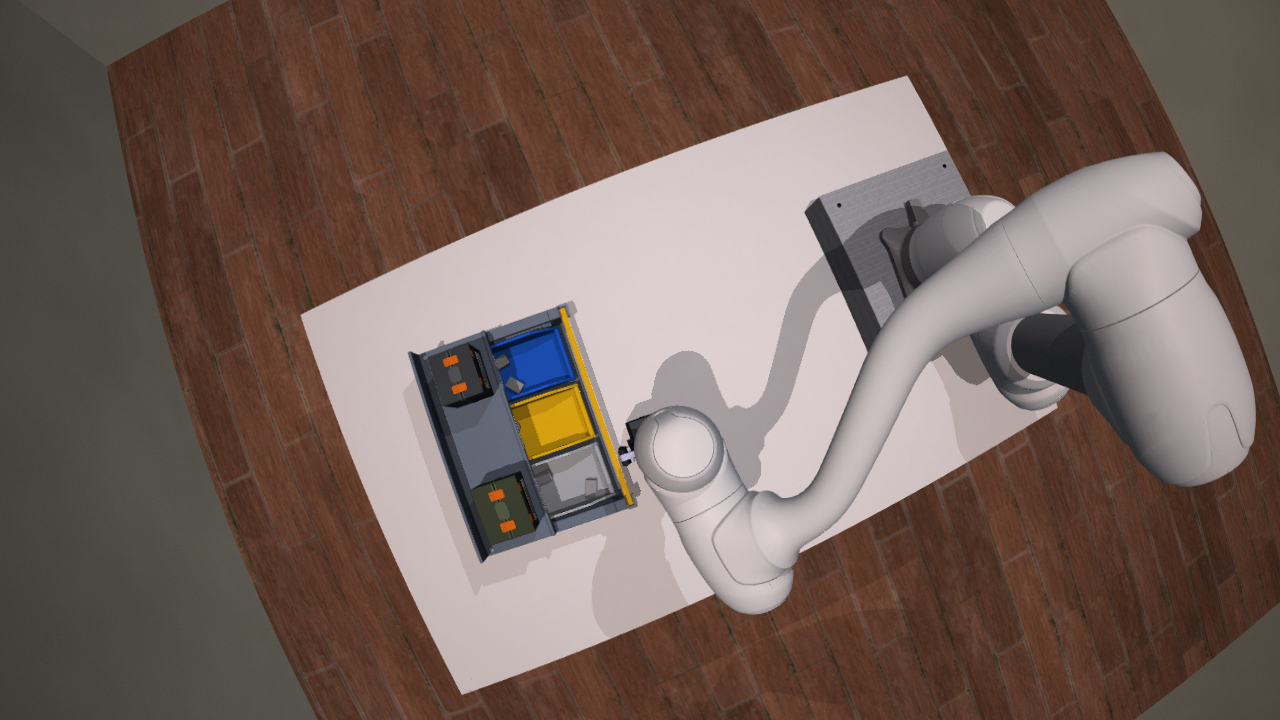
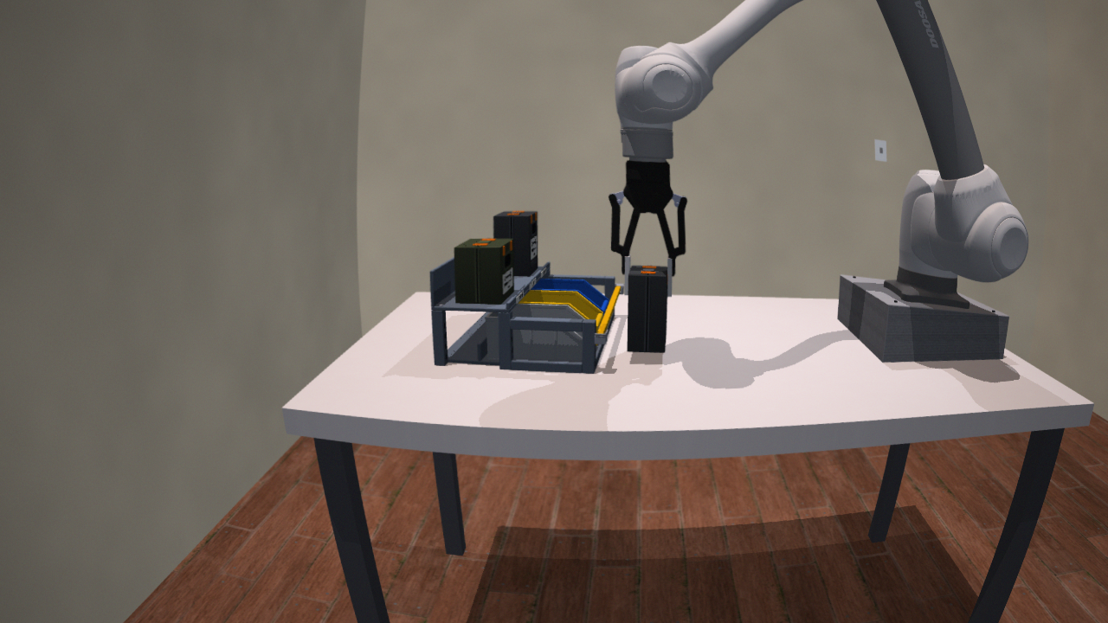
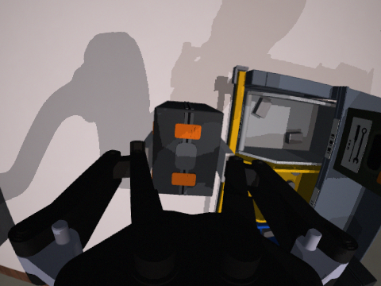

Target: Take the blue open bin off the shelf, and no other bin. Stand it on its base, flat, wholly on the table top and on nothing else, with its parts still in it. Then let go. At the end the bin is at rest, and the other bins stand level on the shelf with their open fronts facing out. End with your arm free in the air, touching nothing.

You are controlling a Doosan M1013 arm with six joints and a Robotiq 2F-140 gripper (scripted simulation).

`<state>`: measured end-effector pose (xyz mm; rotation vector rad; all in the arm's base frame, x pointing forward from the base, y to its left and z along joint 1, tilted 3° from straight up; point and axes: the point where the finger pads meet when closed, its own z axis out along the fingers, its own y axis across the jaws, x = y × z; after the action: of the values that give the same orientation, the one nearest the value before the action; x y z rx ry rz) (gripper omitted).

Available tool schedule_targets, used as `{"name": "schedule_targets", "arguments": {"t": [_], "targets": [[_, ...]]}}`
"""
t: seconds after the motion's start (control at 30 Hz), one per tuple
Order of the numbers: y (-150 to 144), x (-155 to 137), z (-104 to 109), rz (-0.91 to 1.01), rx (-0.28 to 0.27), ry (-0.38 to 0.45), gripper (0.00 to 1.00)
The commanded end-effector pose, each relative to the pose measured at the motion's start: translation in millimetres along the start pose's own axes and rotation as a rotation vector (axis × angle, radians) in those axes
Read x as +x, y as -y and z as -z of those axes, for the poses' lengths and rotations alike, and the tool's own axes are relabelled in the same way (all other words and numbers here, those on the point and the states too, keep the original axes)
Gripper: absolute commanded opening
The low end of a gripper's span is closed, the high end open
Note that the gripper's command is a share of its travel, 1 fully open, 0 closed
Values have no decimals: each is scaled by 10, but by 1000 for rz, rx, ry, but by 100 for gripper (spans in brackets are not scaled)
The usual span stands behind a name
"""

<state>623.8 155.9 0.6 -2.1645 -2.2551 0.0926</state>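
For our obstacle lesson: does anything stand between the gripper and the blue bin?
Yes. The gripper is shut on a black case, so its fingers are occupied. A yellow bar also runs along the shelf front, between the gripper and the blue bin.

Shelf (image 2: 517, 333) stands near the table's (image 2: 697, 402) left end. Its open front, edged by a yellow rail (image 1: 597, 407), faces the table's middle. A black case (image 2: 647, 308), clamped at the top between the fingers of the gripper (image 2: 647, 252), stands just off the rail, before the grey bin (image 1: 577, 479). Access from above to the blue bin (image 1: 534, 356) and yellow bin (image 1: 550, 419) is unobstructed. Two dark cases (image 1: 460, 374) (image 1: 505, 510) occupy the upper tier behind. The arm's base block (image 2: 922, 318) takes the right end.
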Motion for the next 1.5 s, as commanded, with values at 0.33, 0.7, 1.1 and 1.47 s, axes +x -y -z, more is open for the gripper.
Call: {"name": "schedule_targets", "arguments": {"t": [0.33, 0.7, 1.1, 1.47], "targets": [[109, 410, 1, 1, 0, 0, 0], [88, 333, 1, 0, 0, 0, 0], [83, 314, 1, 1, 0, 0, 0], [70, 266, 1, 1, 0, 0, 0]]}}
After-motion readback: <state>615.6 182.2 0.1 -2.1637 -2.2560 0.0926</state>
